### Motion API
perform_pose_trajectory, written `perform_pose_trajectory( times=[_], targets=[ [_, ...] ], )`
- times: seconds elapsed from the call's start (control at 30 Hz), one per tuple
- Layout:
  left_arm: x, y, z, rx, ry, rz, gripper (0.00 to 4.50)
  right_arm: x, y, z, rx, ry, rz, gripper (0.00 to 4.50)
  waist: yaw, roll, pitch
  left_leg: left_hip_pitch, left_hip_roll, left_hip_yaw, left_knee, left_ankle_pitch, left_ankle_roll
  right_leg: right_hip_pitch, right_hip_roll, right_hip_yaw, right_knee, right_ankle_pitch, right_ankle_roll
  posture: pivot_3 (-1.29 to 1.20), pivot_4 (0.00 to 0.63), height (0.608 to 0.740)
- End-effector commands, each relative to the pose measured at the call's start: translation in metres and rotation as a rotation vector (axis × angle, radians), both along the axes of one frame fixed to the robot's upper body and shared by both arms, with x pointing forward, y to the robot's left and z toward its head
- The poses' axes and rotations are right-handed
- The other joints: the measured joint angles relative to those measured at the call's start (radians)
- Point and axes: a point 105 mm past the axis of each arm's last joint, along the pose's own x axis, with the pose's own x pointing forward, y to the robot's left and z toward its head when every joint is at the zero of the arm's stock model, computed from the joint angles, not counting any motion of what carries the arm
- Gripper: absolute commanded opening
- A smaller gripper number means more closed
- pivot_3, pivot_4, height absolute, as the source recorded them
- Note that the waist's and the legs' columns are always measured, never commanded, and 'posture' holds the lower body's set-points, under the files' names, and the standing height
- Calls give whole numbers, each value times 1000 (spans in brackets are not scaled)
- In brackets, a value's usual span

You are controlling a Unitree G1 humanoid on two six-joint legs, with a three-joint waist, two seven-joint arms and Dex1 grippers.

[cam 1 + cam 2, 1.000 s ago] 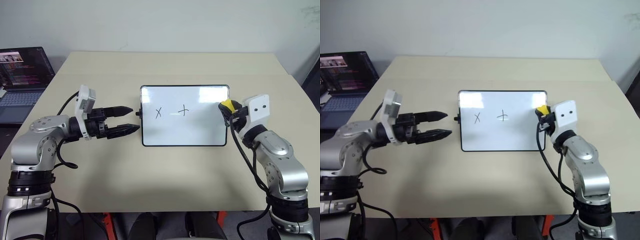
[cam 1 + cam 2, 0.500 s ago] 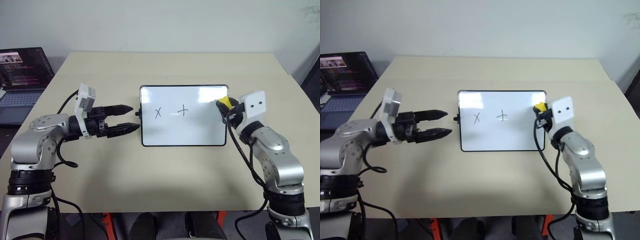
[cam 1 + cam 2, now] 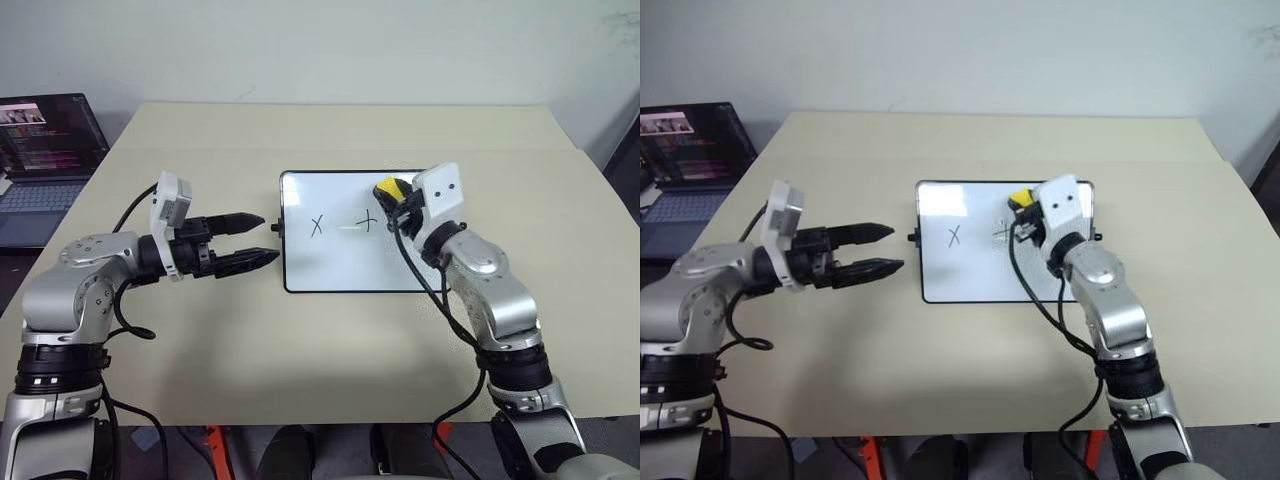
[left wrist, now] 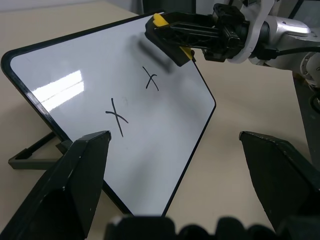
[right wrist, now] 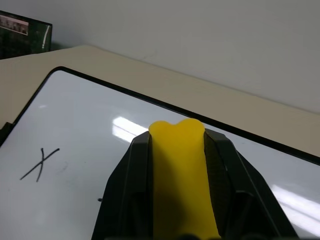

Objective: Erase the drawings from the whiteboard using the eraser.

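Yellow eraser [image 3: 388, 188] pinched in right hand [image 3: 397, 203].

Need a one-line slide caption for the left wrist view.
Right gripper holds the yellow eraser just above the "+" on the whiteboard.

**Count of items in view**

Whiteboard [image 3: 350, 260]: one. Drawings on it: two, an "X" [image 3: 317, 226] and a "+" [image 3: 368, 220]. Eraser [image 3: 388, 188], yellow: one. Grippers: two, left gripper [image 3: 262, 239] and right gripper [image 3: 392, 196]. Table [image 3: 300, 340]: one. Laptop [image 3: 45, 150]: one.
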Motion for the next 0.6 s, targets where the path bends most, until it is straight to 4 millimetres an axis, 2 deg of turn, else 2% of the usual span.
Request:
perform_pose_trajectory(
  times=[0.03,0.2,0.33,0.6],
  targets=[
    [-4,2,14,4,-60,3,4500,-1,18,16,4,-77,55,1099,0,0,0,0,0,0,0,0,0,0,0,0,0,0,0,0,150,740],
    [-4,2,13,11,-65,8,4500,8,31,16,-3,-81,70,1099,-1,0,0,0,0,0,0,0,0,-1,0,0,1,0,0,0,150,740],
    [-4,1,13,12,-66,9,4500,14,33,15,-19,-79,63,1099,-1,0,0,0,0,0,0,0,0,-1,0,0,0,0,0,0,150,740],
    [-5,1,12,11,-67,8,4500,19,24,-15,-150,-3,19,1099,-1,0,0,-1,0,0,0,0,0,-2,0,0,1,0,0,0,150,740]
  ],
)
